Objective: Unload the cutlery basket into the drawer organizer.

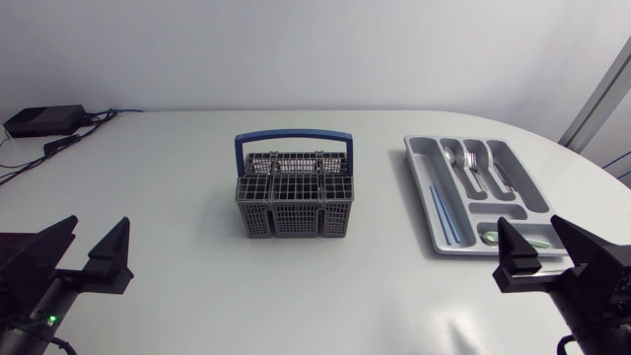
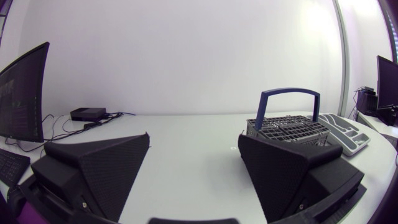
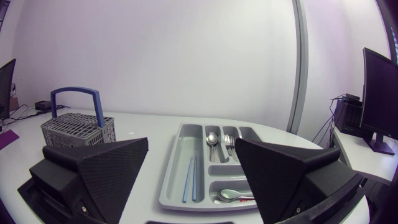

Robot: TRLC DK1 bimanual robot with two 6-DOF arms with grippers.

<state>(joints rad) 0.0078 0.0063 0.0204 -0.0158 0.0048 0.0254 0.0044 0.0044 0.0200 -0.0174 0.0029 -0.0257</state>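
The grey cutlery basket [image 1: 294, 202] with a blue handle stands upright at the table's middle; no cutlery sticks out above its grid. To its right lies the grey drawer organizer [image 1: 422, 187]. It holds a spoon [image 1: 450, 155], forks [image 1: 474, 163], two blue sticks [image 1: 441, 212] and a small spoon [image 1: 513, 237] in the front compartment. My left gripper [image 1: 99, 225] is open and empty at the near left, well short of the basket [image 2: 289, 127]. My right gripper [image 1: 530, 225] is open and empty just before the organizer's [image 3: 171, 177] near end.
A black box [image 1: 44, 120] with cables lies at the back left corner. The white tabletop [image 1: 177, 197] curves away at the right behind the organizer.
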